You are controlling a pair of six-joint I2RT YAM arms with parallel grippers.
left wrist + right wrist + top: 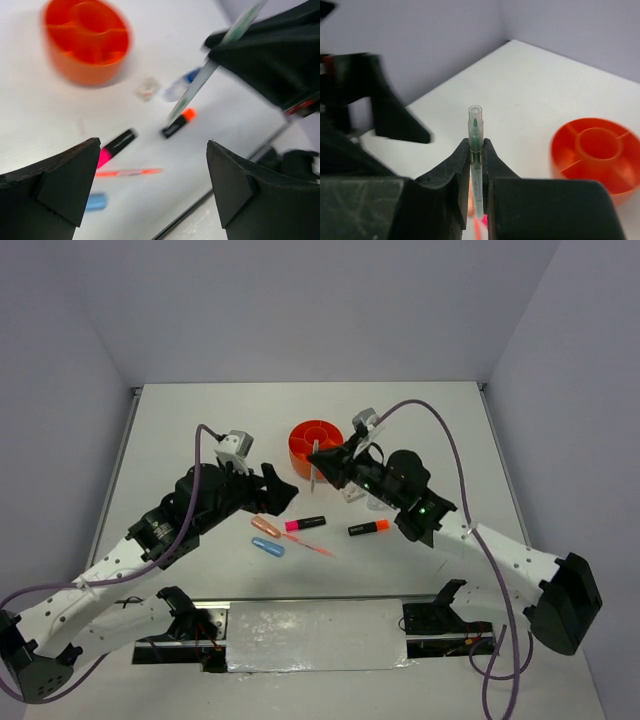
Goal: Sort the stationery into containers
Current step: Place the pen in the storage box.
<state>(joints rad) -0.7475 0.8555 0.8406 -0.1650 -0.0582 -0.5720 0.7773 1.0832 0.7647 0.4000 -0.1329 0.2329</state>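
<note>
Capsules lay nearest the arm bases on the white counter (pixel 200 420): the blue capsule (pixel 268 547) came first and the orange capsule (pixel 265 526) just beyond it, close together but not touching. Just to their right, the thin pink pen (pixel 312 548) lay flat at a slant. Beyond it rested the pink-ended highlighter (pixel 305 524). The orange-ended highlighter (pixel 368 528) lay further right, well apart from it, and both were on their sides.

The left tool (pixel 153 150) hung above the counter beside the orange capsule, its jaws spread wide with nothing between them.

A little farther on, a small white eraser (pixel 146 89) and a tiny blue-capped bottle (pixel 182 85) lay near each other between the highlighters and the tub. Both were blurred in the left wrist view and partly hidden by the right arm from above.

The right tool (pixel 320 466) was raised off the counter just in front of the tub, its fingers pressed onto the grey pen (pixel 475 125). The pen's clear end stuck out past the fingertips, and it hung in the air, steeply tilted and touching nothing else.

Farthest stood the orange tub (pixel 315 445), round and low, upright on the counter and divided into compartments around a central cup. From above, the pen crossed in front of its near wall. Whether the pen's tip reached over the rim could not be told.
</note>
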